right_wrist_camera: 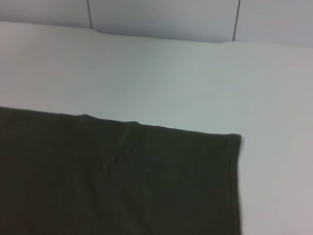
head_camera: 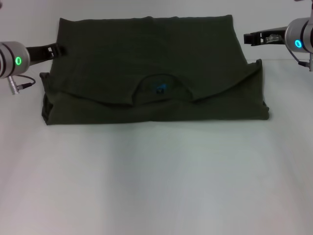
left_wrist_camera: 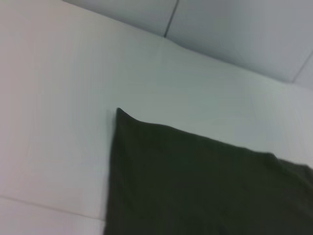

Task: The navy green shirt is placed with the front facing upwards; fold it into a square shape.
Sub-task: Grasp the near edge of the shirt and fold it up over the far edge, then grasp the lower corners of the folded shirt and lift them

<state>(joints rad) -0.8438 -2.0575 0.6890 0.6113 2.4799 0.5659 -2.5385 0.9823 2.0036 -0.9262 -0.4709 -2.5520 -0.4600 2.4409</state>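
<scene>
Navy green shirt (head_camera: pixel 156 83), dark olive cotton, lies folded into a wide band across the white table (head_camera: pixel 156 176), long axis running left to right. Left gripper (head_camera: pixel 57 50) and right gripper (head_camera: pixel 248 38) flank its far corners; both are partly open.

White table (head_camera: pixel 156 186) w/ one item lying directly on it — the navy green shirt (head_camera: pixel 146 58), dark olive, folded into a wide rectangle, flat, collar & blue label facing up near its front edge.
</scene>
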